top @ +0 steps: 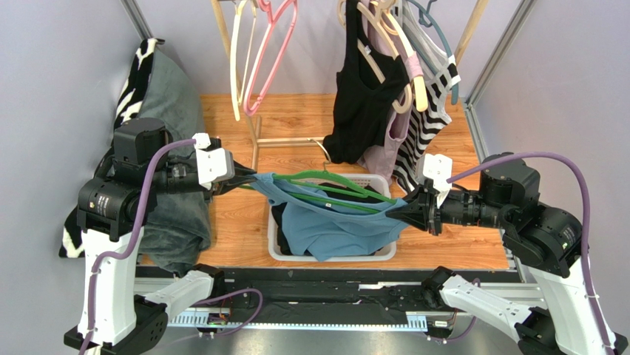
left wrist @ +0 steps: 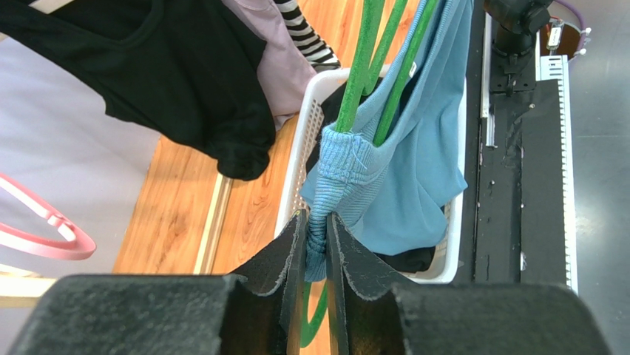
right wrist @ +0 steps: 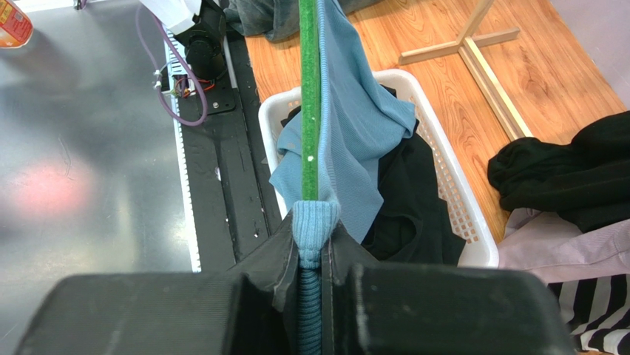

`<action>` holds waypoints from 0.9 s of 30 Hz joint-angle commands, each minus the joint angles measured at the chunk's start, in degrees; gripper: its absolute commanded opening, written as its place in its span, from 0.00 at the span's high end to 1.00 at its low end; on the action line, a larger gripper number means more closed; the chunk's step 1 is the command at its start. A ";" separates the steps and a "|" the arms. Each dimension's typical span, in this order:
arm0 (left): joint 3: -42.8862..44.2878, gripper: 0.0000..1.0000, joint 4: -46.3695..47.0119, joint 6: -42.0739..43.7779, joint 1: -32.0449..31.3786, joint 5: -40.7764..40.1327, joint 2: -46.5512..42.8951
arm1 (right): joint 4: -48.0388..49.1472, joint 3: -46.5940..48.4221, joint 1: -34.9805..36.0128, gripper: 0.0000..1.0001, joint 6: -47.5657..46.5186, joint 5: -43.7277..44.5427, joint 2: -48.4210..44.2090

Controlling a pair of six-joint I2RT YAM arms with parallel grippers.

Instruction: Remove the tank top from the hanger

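A blue tank top (top: 333,225) hangs on a green hanger (top: 325,185), stretched level over a white basket (top: 275,244). My left gripper (top: 244,181) is shut on the top's left strap (left wrist: 319,237) at the hanger's left end. My right gripper (top: 399,211) is shut on the right strap (right wrist: 314,222), bunched over the hanger's right tip (right wrist: 309,103). The top's body sags into the basket (left wrist: 299,170), over black clothes (right wrist: 410,200). The hanger's hook points toward the back.
A wooden rack at the back carries empty pink and cream hangers (top: 255,59) and hung black, lilac and striped tops (top: 384,96). A grey cloth and a zebra-print cloth (top: 166,111) lie on the floor at the left. Grey walls stand on both sides.
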 commanded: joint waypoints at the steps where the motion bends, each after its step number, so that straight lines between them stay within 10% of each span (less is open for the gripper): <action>1: 0.27 0.79 0.32 0.33 0.08 5.34 0.08 | 7.55 1.58 0.33 1.00 0.45 -2.67 0.73; 27: 2.11 0.76 6.39 -11.36 -7.39 11.49 3.77 | 16.51 -0.79 4.72 1.00 3.79 -3.64 5.65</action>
